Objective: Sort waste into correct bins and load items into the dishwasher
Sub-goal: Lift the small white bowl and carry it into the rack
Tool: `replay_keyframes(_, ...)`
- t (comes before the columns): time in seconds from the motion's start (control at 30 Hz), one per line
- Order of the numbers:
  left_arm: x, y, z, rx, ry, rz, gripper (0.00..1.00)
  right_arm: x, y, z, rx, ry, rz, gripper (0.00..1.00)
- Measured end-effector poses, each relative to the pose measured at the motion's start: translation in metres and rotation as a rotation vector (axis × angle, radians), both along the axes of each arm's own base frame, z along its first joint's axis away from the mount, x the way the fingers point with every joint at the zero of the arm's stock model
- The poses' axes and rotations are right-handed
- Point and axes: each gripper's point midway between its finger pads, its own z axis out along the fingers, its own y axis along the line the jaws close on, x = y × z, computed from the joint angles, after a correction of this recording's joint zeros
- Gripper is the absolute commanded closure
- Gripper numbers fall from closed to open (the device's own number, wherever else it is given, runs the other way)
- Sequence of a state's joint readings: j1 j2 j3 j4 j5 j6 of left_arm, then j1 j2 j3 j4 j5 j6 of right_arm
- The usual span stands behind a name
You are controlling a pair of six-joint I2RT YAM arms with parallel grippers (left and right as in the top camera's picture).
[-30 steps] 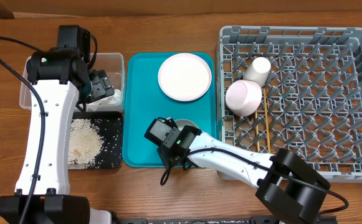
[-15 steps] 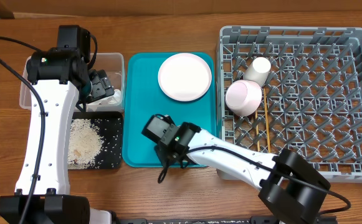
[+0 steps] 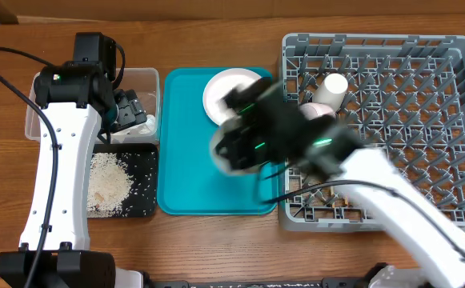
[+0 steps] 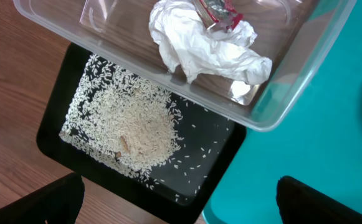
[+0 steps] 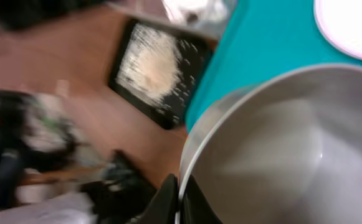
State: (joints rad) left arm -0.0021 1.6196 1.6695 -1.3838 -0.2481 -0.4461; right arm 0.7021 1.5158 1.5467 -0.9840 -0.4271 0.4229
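White bowl (image 5: pixel 280 143) is in my R end effector (image 5: pixel 179 186), fingers clamped tight on its rim, one inside and one outside. Bowl is over the teal tray (image 3: pixel 188 180), on the tray's rack-side half. Overhead view is smeared w/ motion blur, so can't tell its tilt. In wrist view its mouth faces the cam; it's round, so no long axis.

Around it: white plate (image 3: pixel 220 86) at tray's far end, partly under my arm. Grey dish rack (image 3: pixel 424 48) sits just beside tray w/ small white cup (image 3: pixel 334 86) in it.

My L end effector (image 4: pixel 181 205) is spread fully, holding nothing, above the clear tub (image 4: pixel 293 81). In tub: crumpled napkin (image 4: pixel 205 50), long axis diagonal, red wrapper (image 4: pixel 221 11) on top. Black tray (image 4: pixel 59 130) sits right against tub, rice (image 4: pixel 137 124) heaped in it. Wooden counter (image 3: pixel 216 16) under all.
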Motion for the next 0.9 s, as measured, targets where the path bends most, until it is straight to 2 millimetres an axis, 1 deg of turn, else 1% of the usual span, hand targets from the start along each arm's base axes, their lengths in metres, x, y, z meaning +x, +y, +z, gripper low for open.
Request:
replay_keyframes(0.03,0.0,0.0,0.0,0.0,0.0,0.0,0.0,0.006,-0.014,0.014,0.062,0.018,-0.004,0.96)
replay_keyframes(0.07,0.0,0.0,0.0,0.0,0.0,0.0,0.0,0.009,-0.024,0.023,0.109,0.028,-0.001,0.96)
replay_keyframes(0.2,0.0,0.0,0.0,0.0,0.0,0.0,0.0,0.023,-0.057,0.051,0.305,0.082,0.036,0.96)
replay_keyframes(0.23,0.0,0.0,0.0,0.0,0.0,0.0,0.0,0.026,-0.07,0.058,0.364,0.096,0.043,0.96)
replay_keyframes(0.27,0.0,0.0,0.0,0.0,0.0,0.0,0.0,0.027,-0.074,0.06,0.382,0.099,0.044,0.96)
replay_keyframes(0.33,0.0,0.0,0.0,0.0,0.0,0.0,0.0,0.031,-0.091,0.065,0.462,0.115,0.047,0.96)
replay_keyframes(0.4,0.0,0.0,0.0,0.0,0.0,0.0,0.0,0.033,-0.104,0.063,0.521,0.136,0.043,0.96)
replay_keyframes(0.47,0.0,0.0,0.0,0.0,0.0,0.0,0.0,0.033,-0.118,0.057,0.592,0.164,0.037,0.96)
replay_keyframes(0.6,0.0,0.0,0.0,0.0,0.0,0.0,0.0,0.033,-0.145,0.034,0.703,0.22,-0.01,0.96)
replay_keyframes(0.67,0.0,0.0,0.0,0.0,0.0,0.0,0.0,0.032,-0.157,0.017,0.742,0.234,-0.043,0.96)
replay_keyframes(0.7,0.0,0.0,0.0,0.0,0.0,0.0,0.0,0.029,-0.165,0.001,0.766,0.262,-0.077,0.96)
replay_keyframes(0.73,0.0,0.0,0.0,0.0,0.0,0.0,0.0,0.027,-0.171,-0.011,0.781,0.271,-0.103,0.96)
replay_keyframes(0.9,0.0,0.0,0.0,0.0,0.0,0.0,0.0,0.02,-0.19,-0.05,0.816,0.272,-0.181,0.96)
